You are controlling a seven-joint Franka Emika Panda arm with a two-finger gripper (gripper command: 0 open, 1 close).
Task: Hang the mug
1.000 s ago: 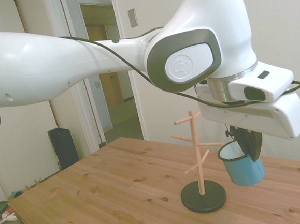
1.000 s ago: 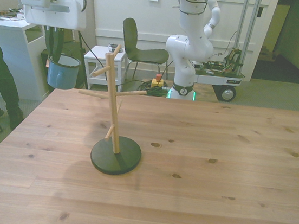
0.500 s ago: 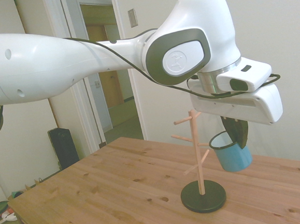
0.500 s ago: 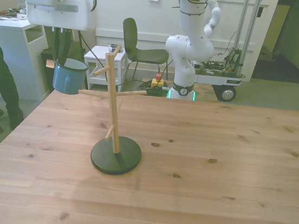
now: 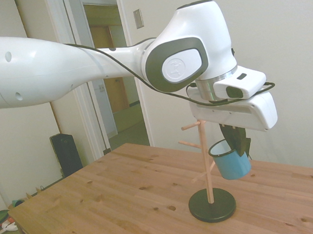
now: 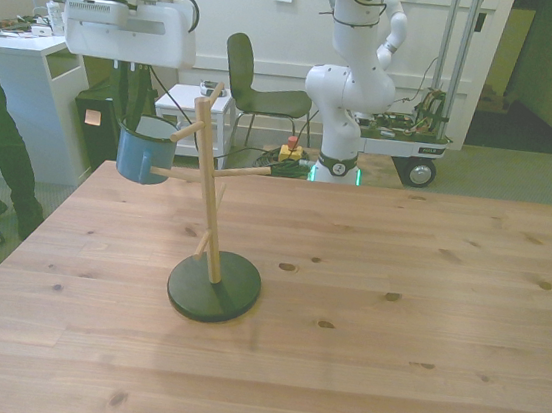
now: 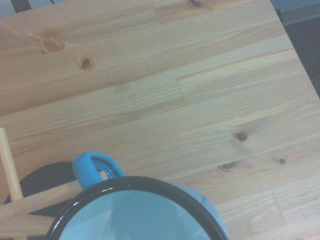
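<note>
holding the light-blue enamel mug [image 5: 231,162] clamped by its rim in the pincer [image 5: 236,143], fingers closed on it, mug hanging tilted just under the pincer in the air. carrying it beside the wooden peg tree [image 6: 210,186], at the tip of 1 side peg [image 6: 171,173].

judging the threading step under way: keeping the blue handle loop [image 7: 95,167] square to that peg, easing along the peg's line toward the post, lowering before letting go, avoiding a shove that could tip the black base [image 6: 214,286].

getting handle and peg overlap only from the wrist and front views; showing height over the wooden table [image 5: 125,201] only from the side; seeing the mug's far side only from the front.
</note>
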